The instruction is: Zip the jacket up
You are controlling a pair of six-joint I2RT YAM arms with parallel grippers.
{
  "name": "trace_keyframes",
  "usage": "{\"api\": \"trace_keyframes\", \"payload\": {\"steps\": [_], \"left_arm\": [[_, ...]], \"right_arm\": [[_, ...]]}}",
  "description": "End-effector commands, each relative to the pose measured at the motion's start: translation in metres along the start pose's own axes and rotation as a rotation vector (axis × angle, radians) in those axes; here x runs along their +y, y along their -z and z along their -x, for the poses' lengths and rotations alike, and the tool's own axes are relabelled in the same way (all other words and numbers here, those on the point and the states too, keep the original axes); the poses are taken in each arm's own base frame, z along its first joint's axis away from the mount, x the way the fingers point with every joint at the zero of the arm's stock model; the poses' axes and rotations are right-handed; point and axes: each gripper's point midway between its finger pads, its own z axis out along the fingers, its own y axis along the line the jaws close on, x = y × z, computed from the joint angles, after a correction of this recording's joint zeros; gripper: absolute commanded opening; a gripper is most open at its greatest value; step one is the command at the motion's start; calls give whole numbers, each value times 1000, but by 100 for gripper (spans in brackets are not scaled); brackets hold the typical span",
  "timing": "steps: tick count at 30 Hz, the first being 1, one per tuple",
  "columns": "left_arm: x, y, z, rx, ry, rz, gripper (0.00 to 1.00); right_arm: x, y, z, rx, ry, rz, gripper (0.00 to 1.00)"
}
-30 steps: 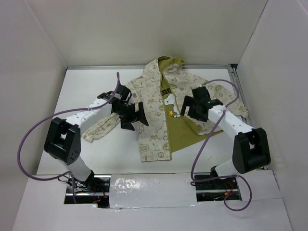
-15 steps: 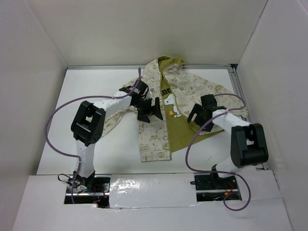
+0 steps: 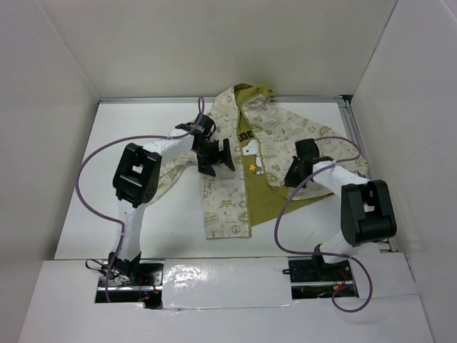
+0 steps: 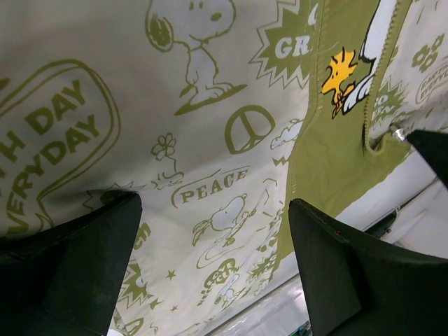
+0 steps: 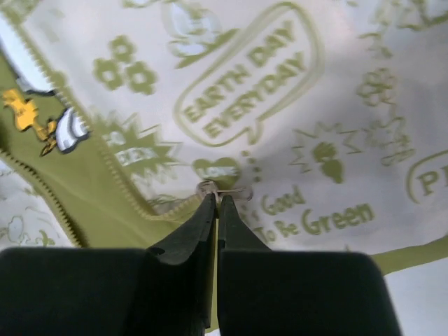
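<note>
I look down on the cream jacket (image 3: 228,193) with olive-green prints, lying unzipped on the white table (image 3: 128,128), green lining bared. My right gripper (image 5: 218,199) is closed right by the metal zipper pull (image 5: 224,189), arm stretched low. The left gripper (image 4: 213,206) hangs spread wide over the printed front panel, elbow raised.

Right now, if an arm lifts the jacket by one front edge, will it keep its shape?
Probably not: the jacket lies flat with soft folds, so it should droop. It looks thin and light, so a pull may drag it across the smooth table.
</note>
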Motion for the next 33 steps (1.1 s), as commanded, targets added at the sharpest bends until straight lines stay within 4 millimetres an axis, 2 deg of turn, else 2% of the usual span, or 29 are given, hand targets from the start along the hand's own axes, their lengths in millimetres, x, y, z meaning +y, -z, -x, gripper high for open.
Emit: {"api": "trace_keyframes", "payload": {"steps": [1, 2, 4, 7, 8, 10, 11, 12, 13, 15, 16, 18, 19, 24, 26, 27, 28, 29, 30, 31, 32, 33], "left_arm": [[14, 1, 13, -13, 12, 32, 99], [13, 6, 15, -26, 10, 21, 99], [15, 8, 16, -36, 7, 21, 99], [20, 13, 16, -44, 18, 32, 99], [21, 15, 18, -46, 24, 30, 99], [23, 16, 17, -46, 29, 30, 99], [24, 16, 18, -47, 30, 26, 99], [25, 16, 18, -46, 29, 26, 99], [26, 17, 18, -47, 31, 30, 99], [28, 16, 16, -44, 35, 44, 99], [29, 18, 17, -47, 35, 46, 99], [31, 18, 14, -44, 42, 61, 99], [32, 19, 14, -44, 43, 62, 99], [38, 24, 8, -46, 50, 79, 99], [39, 29, 8, -52, 52, 77, 99], [39, 30, 8, -53, 50, 77, 99], [38, 34, 9, -60, 47, 69, 99], [35, 35, 9, -60, 34, 55, 99], [31, 37, 9, -56, 17, 38, 99], [26, 42, 10, -65, 4, 24, 99], [23, 45, 9, -67, -13, 14, 99], [17, 53, 10, -86, -27, 2, 99]], "right_arm": [[28, 21, 13, -102, 104, 24, 0], [38, 28, 8, -117, 140, 35, 0], [36, 35, -2, -122, 180, 4, 0], [46, 60, -22, -158, 248, 25, 0], [43, 63, -35, -141, 270, 21, 0], [61, 77, -64, -121, 379, 94, 0], [62, 80, -77, -109, 421, 102, 0], [68, 86, -105, -71, 520, 128, 0], [67, 89, -115, -70, 567, 118, 0], [63, 93, -138, -39, 615, 93, 0], [66, 97, -160, -21, 694, 107, 0], [68, 100, -181, 1, 724, 97, 0], [66, 100, -200, 23, 785, 82, 0], [56, 91, -223, 17, 866, -36, 0], [61, 97, -228, -13, 889, -13, 53], [69, 106, -227, -40, 871, 26, 71], [75, 113, -227, -64, 869, 61, 81], [81, 118, -224, -79, 850, 92, 86], [89, 131, -219, -91, 817, 160, 96], [91, 131, -213, -91, 768, 185, 100], [94, 140, -207, -76, 707, 234, 100], [90, 138, -202, -69, 645, 236, 100]]}}
